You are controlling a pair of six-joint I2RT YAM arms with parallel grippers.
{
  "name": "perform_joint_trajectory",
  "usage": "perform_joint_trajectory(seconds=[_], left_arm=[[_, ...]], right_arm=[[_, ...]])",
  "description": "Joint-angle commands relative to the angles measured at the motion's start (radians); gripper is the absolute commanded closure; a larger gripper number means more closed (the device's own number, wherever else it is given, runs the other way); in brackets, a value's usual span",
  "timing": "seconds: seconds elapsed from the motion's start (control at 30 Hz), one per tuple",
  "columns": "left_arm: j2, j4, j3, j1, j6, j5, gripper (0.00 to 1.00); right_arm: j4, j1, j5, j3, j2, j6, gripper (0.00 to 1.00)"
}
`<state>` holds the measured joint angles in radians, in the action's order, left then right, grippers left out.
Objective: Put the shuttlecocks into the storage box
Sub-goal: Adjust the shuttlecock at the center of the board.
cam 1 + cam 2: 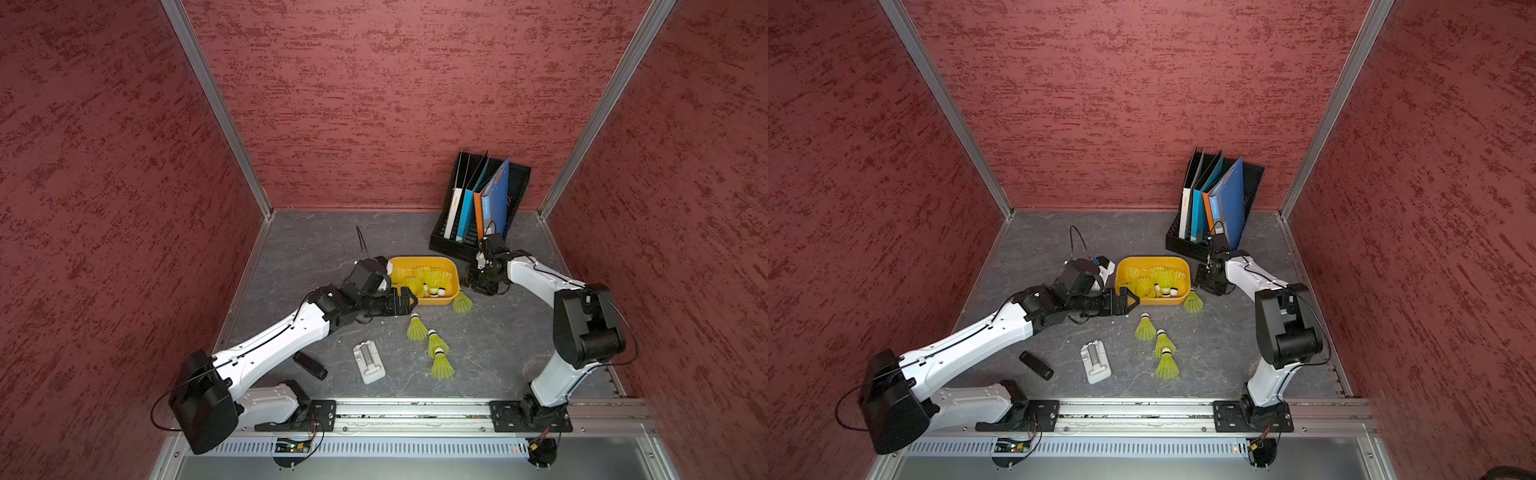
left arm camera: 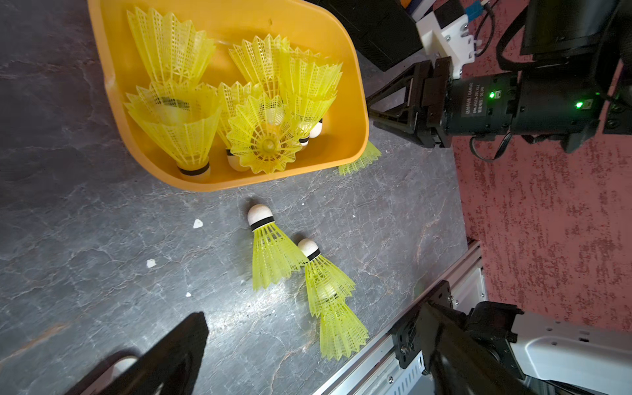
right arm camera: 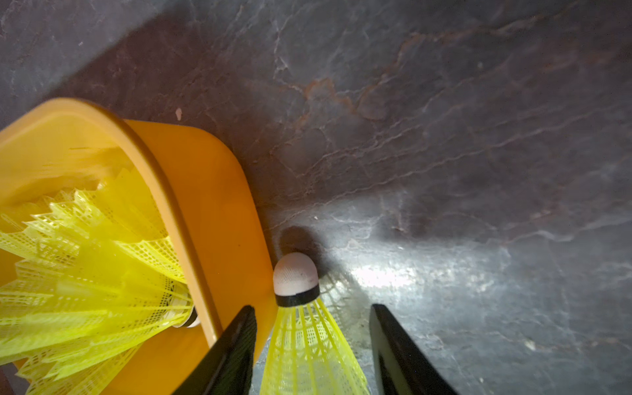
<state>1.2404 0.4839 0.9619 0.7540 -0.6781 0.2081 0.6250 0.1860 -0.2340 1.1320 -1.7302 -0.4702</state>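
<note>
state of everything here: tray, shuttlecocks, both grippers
shallow orange-yellow plastic tray: upright, holding a pile of shuttlecocks
neon yellow-green plastic shuttlecock beside tray corner: on table, outside
three more shuttlecocks: lying on table, outside
left gripper: open, empty
right gripper: open, straddling the corner shuttlecock
blue folders in black rack: standing, leaning

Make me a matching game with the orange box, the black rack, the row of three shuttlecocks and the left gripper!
Things:
1. storage box
2. file rack
3. row of three shuttlecocks
4. left gripper

States:
A. holds folders
B. jaws wide open
C. lying on the table, outside the box
D. has other shuttlecocks in it

Pairs: 1-D, 2-A, 3-C, 4-B
</note>
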Motion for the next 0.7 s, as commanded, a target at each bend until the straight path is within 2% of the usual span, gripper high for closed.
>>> perform_joint_trajectory(seconds=[0.0, 0.5, 0.67], left_arm=[[0.007, -0.084, -0.004, 0.006, -0.033, 0.024, 0.00], [0.021, -0.081, 0.004, 0.024, -0.044, 0.015, 0.00], [0.020, -0.078, 0.006, 0.023, -0.043, 0.011, 0.00]], right_arm=[[-0.023, -0.010, -0.005, -0.030, 0.010, 0.010, 0.44], [-0.074, -0.012, -0.124, -0.008, -0.056, 0.021, 0.44], [-0.074, -0.010, -0.122, -0.026, -0.067, 0.004, 0.45]])
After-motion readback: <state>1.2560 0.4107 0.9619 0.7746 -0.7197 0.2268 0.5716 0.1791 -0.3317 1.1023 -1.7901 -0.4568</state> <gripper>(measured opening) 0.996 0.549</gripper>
